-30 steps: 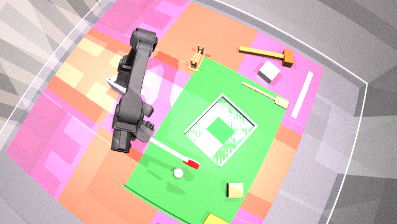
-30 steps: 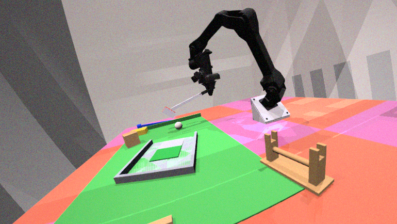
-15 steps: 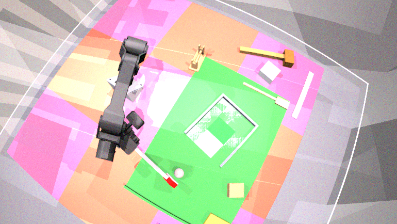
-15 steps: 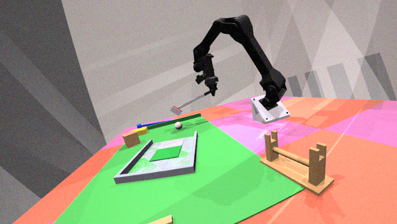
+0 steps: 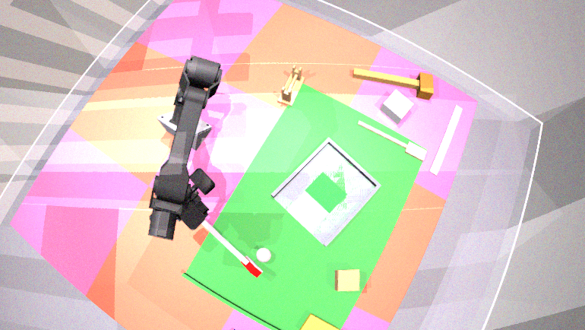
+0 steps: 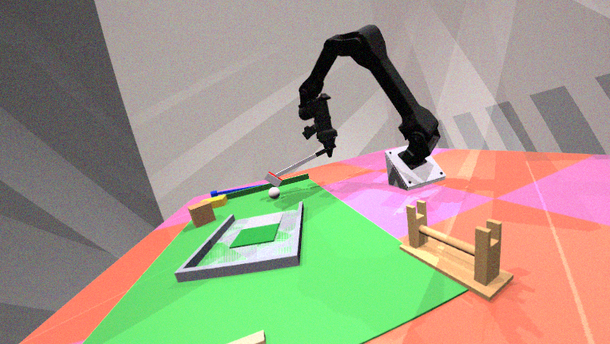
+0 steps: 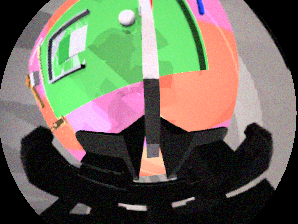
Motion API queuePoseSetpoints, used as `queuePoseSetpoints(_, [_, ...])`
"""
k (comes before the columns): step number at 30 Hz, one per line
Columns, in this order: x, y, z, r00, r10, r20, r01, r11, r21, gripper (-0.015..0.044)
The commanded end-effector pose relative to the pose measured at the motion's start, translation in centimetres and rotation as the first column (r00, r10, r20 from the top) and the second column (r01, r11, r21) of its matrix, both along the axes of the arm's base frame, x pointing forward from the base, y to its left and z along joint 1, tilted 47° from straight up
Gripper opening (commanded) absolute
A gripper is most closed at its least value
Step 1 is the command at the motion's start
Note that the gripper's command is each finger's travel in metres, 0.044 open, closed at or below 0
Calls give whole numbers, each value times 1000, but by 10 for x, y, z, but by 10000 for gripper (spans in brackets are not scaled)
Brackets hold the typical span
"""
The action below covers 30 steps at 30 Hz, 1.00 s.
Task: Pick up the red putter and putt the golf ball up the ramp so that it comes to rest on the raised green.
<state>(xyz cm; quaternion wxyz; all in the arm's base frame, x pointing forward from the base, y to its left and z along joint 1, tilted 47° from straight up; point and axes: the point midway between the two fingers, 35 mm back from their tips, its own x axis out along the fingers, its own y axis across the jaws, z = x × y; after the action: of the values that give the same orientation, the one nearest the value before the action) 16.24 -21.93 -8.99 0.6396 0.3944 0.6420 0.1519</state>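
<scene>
My pincer (image 5: 200, 221) grips the red putter (image 5: 231, 249) by its shaft, the head hanging just beside the golf ball (image 5: 263, 254) on the green mat (image 5: 368, 229); pickup done, the stroke toward the raised green (image 5: 326, 191) not yet made

Golf ball (image 5: 263, 254) just beside putter head (image 5: 252, 267) — only the ball on mat (image 5: 286, 131).
</scene>
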Motion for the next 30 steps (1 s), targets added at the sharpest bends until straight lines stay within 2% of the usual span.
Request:
queuePoseSetpoints(1, [1,4,-4,1000,-9,0,9,1000,4,0])
queuePoseSetpoints(17, [5,22,-21,1000,-9,1,9,1000,5,0])
queuePoseSetpoints(30, [4,18,-21,1000,0,1,0,1000,0,0])
